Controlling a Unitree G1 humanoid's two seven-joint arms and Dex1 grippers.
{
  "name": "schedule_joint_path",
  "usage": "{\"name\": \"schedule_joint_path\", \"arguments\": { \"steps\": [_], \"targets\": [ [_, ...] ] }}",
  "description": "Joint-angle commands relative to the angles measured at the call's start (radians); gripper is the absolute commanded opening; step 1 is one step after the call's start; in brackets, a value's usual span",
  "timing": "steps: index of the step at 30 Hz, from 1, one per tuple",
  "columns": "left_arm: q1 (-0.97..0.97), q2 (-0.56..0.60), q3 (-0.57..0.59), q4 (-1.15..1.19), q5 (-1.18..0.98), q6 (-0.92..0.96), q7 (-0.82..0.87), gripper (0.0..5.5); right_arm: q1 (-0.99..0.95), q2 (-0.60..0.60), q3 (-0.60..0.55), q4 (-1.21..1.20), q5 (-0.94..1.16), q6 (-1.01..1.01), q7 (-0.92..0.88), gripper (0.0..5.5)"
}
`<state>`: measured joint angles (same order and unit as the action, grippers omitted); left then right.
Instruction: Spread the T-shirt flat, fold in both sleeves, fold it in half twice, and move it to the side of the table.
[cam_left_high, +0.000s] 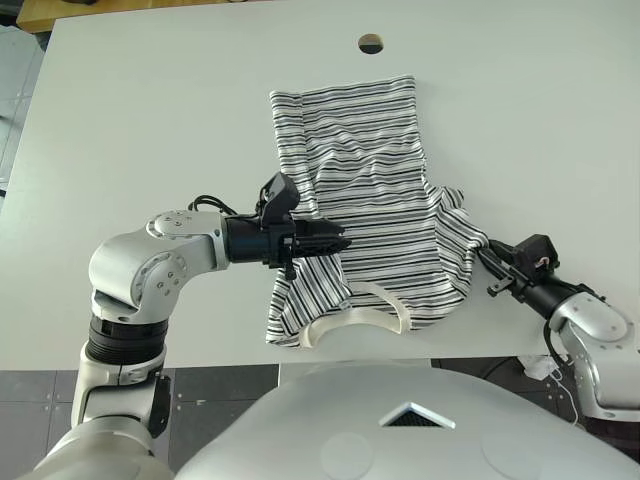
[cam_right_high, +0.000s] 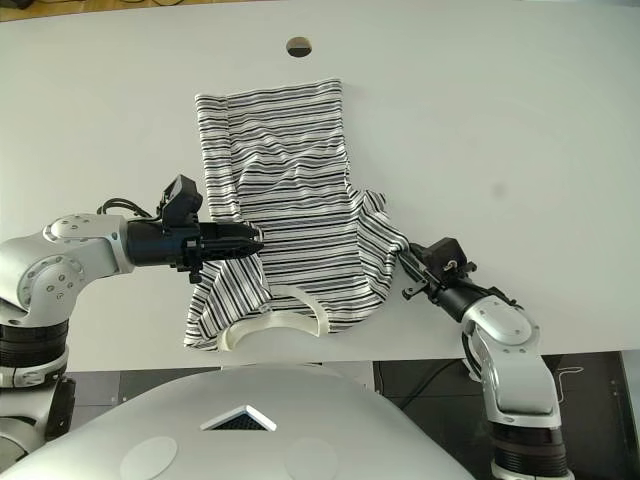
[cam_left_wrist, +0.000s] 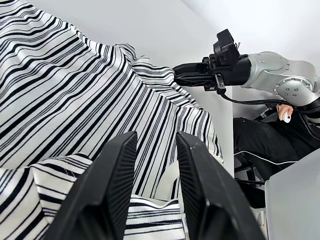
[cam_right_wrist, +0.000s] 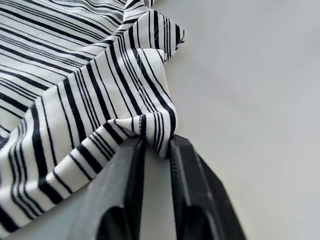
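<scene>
The striped T-shirt (cam_left_high: 370, 190) lies rumpled on the white table (cam_left_high: 150, 120), collar at the near edge. The right gripper (cam_right_wrist: 157, 145) pinches a fold of its right sleeve. The left gripper (cam_left_high: 340, 243) hovers over the shirt's left side, fingers slightly apart and holding nothing.

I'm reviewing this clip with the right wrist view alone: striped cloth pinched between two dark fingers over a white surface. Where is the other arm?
Observer: The left gripper is over the T-shirt's left half, with its fingers apart.
Operator: Which part of the shirt is my gripper holding?
Observer: The right gripper pinches the outermost tip of the shirt's right side, at the sleeve.
Operator: Which way does the shirt lie?
Observer: Its collar is at the table's near edge, and the hem points toward a hole on the far side.
</scene>
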<state>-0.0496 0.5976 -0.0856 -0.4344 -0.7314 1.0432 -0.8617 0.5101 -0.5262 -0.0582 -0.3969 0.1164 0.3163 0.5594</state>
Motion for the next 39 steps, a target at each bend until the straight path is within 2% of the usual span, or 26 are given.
{"name": "schedule_joint_path", "arguments": {
  "steps": [1,4,7,13,22,26,31,34,36,39],
  "targets": [
    [0.004,-0.002,-0.006,0.007,0.000,-0.015,0.015,1.44,0.012,-0.014,0.024,0.040,-0.052,-0.026,-0.015,0.14],
    [0.008,0.004,0.002,0.014,0.001,-0.019,0.014,1.44,0.015,-0.008,0.036,0.033,-0.069,-0.071,-0.019,0.14],
    [0.003,0.018,0.015,0.034,0.006,-0.026,0.012,1.44,0.028,-0.006,0.050,-0.079,-0.080,-0.123,-0.023,0.14],
    [0.009,0.031,0.025,0.068,0.028,-0.059,0.016,1.44,-0.017,-0.028,0.212,-0.253,-0.188,-0.072,0.002,0.14],
    [0.003,0.041,0.025,0.078,0.028,-0.078,0.010,1.44,-0.108,-0.020,0.438,-0.217,-0.325,-0.019,0.021,0.14],
    [-0.002,0.055,0.024,0.069,0.040,-0.103,0.005,1.44,-0.115,-0.033,0.477,-0.142,-0.344,-0.033,0.027,0.79],
    [0.028,0.119,-0.044,0.044,0.161,-0.218,-0.010,1.44,-0.100,-0.041,0.482,-0.162,-0.310,-0.048,0.047,1.53],
    [0.066,0.188,-0.073,0.000,0.236,-0.308,-0.047,1.92,-0.084,-0.050,0.452,-0.230,-0.261,-0.063,0.065,2.01],
    [0.093,0.262,-0.062,-0.030,0.264,-0.374,-0.114,2.26,-0.088,-0.056,0.355,-0.297,-0.228,-0.056,0.049,2.40],
    [0.202,0.436,-0.026,-0.075,0.355,-0.554,-0.253,2.78,-0.084,-0.143,0.157,-0.342,-0.159,-0.073,0.104,2.97]
  ]
}}
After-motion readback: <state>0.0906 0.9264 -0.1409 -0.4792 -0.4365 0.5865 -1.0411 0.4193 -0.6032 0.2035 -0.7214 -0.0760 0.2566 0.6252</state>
